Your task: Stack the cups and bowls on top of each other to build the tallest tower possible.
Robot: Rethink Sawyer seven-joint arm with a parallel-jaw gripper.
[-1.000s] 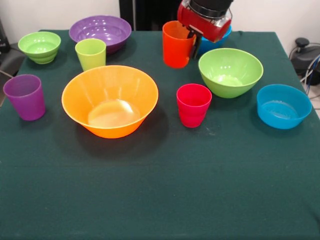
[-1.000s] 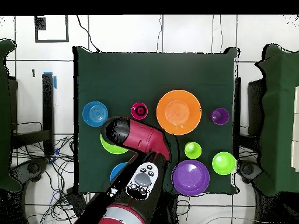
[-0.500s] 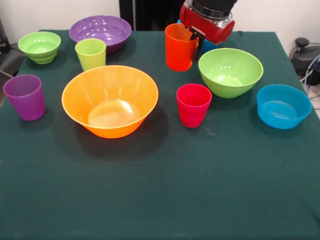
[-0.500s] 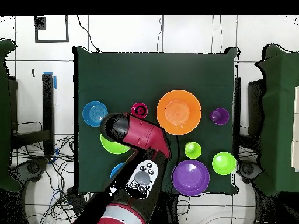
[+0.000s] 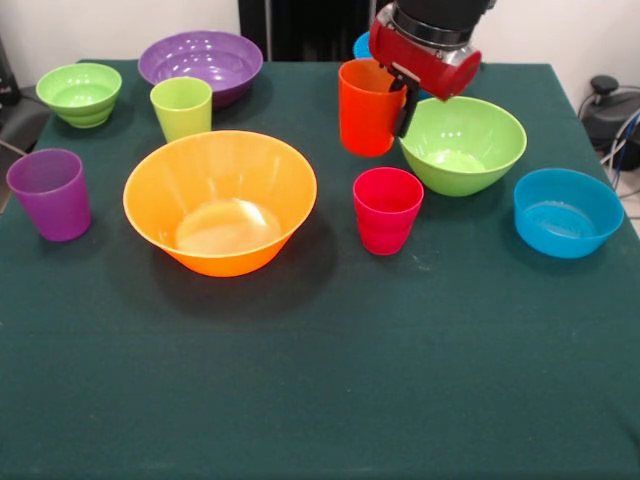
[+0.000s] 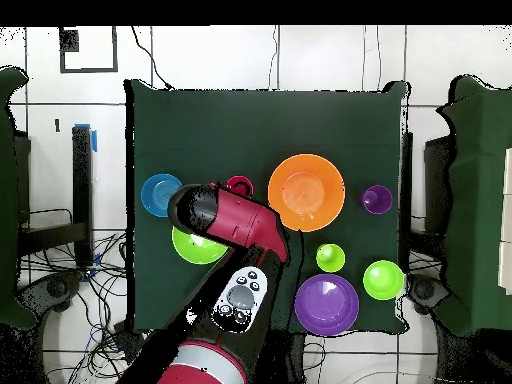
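My gripper (image 5: 393,98) is shut on the right rim of the orange cup (image 5: 365,110) and holds it upright, off the cloth. The cup hangs just behind the red-pink cup (image 5: 387,210) and left of the medium lime green bowl (image 5: 462,143). The large orange bowl (image 5: 220,200) stands at mid-table, with the purple cup (image 5: 50,193) to its left. The lime cup (image 5: 181,107), purple bowl (image 5: 200,62) and small ribbed green bowl (image 5: 79,93) stand at the back left. In the overhead view the arm (image 6: 232,222) hides the gripper, the orange cup and part of the red-pink cup (image 6: 239,184).
A blue bowl (image 5: 567,212) stands at the right, and the rim of a second blue bowl (image 5: 361,45) peeks out behind the gripper. A green cloth (image 5: 320,380) covers the table. Cables and a dark device (image 5: 610,110) lie beyond its right edge.
The gripper has carried the orange cup forward and slightly right, closer to the red-pink cup. Nothing else has moved.
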